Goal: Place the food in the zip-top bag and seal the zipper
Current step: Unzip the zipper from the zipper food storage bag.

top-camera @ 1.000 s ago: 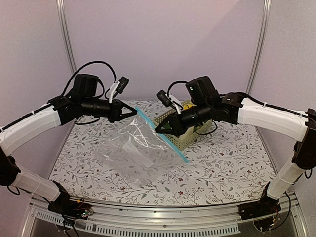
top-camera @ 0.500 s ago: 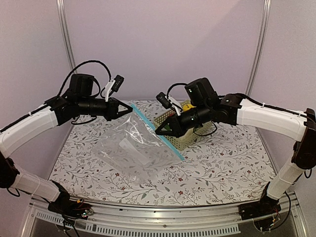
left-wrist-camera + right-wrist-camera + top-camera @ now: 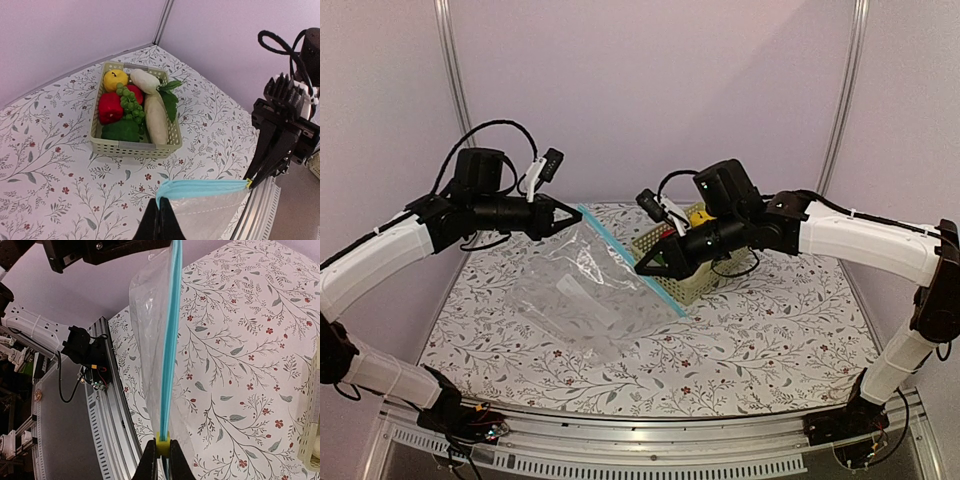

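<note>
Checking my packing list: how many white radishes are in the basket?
2. One radish lies at the far end of the basket beside the apple; the other radish beside the grapes. Others may hide underneath.

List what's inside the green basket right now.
Left wrist view: the basket holds a yellow apple, a long white radish, a shorter white piece, leaves, green grapes, red pieces and a green vegetable. Anything beneath that pile is covered, and so is the basket floor.
</note>
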Available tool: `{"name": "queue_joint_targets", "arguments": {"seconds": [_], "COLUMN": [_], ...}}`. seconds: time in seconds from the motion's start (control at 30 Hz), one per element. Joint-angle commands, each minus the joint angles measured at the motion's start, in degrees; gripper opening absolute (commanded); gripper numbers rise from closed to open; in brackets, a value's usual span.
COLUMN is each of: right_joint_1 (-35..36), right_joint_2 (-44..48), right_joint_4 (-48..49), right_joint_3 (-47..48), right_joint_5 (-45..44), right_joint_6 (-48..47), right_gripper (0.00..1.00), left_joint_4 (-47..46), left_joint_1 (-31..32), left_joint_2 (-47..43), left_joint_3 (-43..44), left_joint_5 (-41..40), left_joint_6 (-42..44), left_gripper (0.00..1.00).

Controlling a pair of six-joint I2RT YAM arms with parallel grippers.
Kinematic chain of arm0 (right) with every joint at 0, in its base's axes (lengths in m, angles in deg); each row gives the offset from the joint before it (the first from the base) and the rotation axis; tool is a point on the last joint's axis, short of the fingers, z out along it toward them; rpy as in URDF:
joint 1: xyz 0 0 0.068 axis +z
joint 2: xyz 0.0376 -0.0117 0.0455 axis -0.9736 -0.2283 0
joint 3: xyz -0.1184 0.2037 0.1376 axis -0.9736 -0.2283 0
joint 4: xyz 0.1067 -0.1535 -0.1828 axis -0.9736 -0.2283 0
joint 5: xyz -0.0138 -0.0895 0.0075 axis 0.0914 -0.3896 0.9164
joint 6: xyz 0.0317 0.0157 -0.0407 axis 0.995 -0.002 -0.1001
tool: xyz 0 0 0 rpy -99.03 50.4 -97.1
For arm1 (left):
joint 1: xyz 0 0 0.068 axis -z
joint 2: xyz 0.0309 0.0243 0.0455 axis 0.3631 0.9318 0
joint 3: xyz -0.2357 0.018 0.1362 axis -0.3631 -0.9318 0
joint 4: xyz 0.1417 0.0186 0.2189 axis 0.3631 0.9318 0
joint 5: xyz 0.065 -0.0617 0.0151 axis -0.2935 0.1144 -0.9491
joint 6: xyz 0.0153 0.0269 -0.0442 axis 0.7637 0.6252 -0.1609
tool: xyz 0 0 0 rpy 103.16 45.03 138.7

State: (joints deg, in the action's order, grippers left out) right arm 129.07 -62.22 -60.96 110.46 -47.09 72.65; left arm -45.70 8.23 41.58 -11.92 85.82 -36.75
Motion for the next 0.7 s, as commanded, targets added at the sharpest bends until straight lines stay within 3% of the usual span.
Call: {"name": "queue_joint_targets", "arguments": {"seconds": [0.0, 0.67], "right_joint_1": [0.8, 1.1], "right_joint_2": [-0.7, -0.9], "right_joint_4": [-4.4, -5.5], "right_joint_3": [-1.5, -1.9], "right_joint_5": [0.0, -1.1], "right_joint_6": [-0.1, -0.3], "right_gripper": [0.00, 0.00], "left_joint_4": [-1.6, -1.8], "left_joint_1": [-2.4, -5.4], "left_joint_2": [-1.2, -2.8], "left_joint_3": [-0.7, -1.3], "left_joint_5": [-4.0, -7.0], "left_joint_6": [-0.4, -1.2], "left_gripper": [0.00, 0.00]}}
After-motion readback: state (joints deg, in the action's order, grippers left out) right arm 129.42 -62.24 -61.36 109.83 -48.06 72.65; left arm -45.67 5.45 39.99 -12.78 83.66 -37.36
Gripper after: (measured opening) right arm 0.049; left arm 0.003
